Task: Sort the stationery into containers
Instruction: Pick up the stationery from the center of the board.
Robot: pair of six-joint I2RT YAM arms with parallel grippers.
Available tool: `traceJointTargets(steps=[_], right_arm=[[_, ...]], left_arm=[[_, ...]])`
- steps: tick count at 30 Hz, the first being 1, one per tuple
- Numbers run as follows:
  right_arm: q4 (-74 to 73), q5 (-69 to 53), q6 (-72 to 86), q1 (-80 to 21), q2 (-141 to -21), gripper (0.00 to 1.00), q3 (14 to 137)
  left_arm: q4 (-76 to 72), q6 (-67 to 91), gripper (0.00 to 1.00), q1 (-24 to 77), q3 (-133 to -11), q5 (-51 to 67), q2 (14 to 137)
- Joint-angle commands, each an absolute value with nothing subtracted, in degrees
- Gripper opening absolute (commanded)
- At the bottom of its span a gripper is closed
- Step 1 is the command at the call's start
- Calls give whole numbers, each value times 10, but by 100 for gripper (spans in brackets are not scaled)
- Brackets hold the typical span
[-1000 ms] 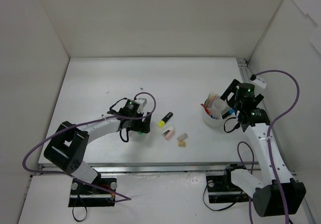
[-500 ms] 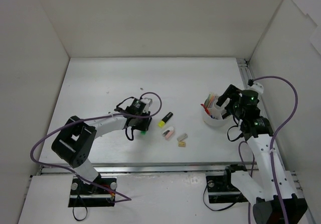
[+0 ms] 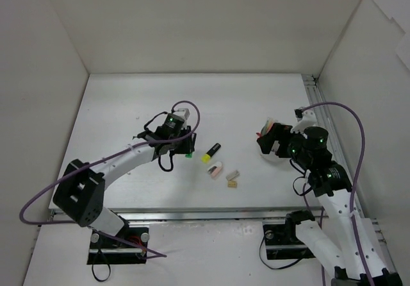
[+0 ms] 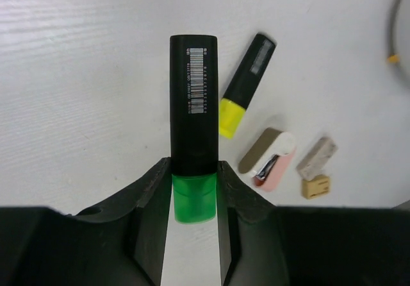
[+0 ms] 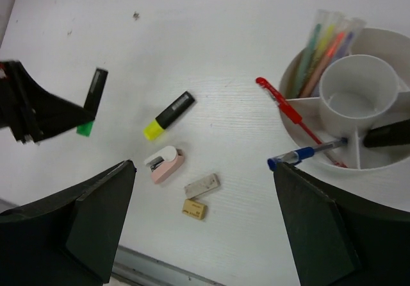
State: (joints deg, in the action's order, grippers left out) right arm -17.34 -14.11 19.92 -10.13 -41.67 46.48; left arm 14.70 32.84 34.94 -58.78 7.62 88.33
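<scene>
Your left gripper (image 4: 195,193) is clamped on the green highlighter (image 4: 193,100) just above its coloured end. It has swung up and across since a second ago, so the pick looks made and the highlighter seems to be off the table (image 4: 77,55). The yellow highlighter (image 4: 246,84), pink stapler (image 4: 272,161), grey eraser (image 4: 317,156) and tan eraser (image 4: 316,186) lie nearby, unmoved. Your right gripper (image 5: 204,168) has moved in over the tub (image 5: 289,132), spread wide and empty. The way across to the tub looks blocked by that gripper.
</scene>
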Motion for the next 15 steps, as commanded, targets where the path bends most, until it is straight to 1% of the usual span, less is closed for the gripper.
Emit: traceJointTargets(steps=[1,3,6,7,12,14,15], right_arm=[[-124,-240,153,-128,-444,87,464],[-100,-262,161,-145,-456,88,454],[-7,-271,205,-190,-477,90,428],[48,-273,213,-200,-491,92,424],[153,-235,217,-291,-560,93,426],[184,-215,210,-330,-606,94,443],[193,-208,198,-344,-623,98,449]], left_arm=[[155,435,0,352,-627,3,801],[156,479,0,352,-628,-32,774],[145,575,0,352,-617,-61,747],[135,598,0,359,-614,-68,743],[119,701,0,409,-607,-142,722],[124,714,0,425,-616,-168,723],[127,723,0,438,-621,-177,723]])
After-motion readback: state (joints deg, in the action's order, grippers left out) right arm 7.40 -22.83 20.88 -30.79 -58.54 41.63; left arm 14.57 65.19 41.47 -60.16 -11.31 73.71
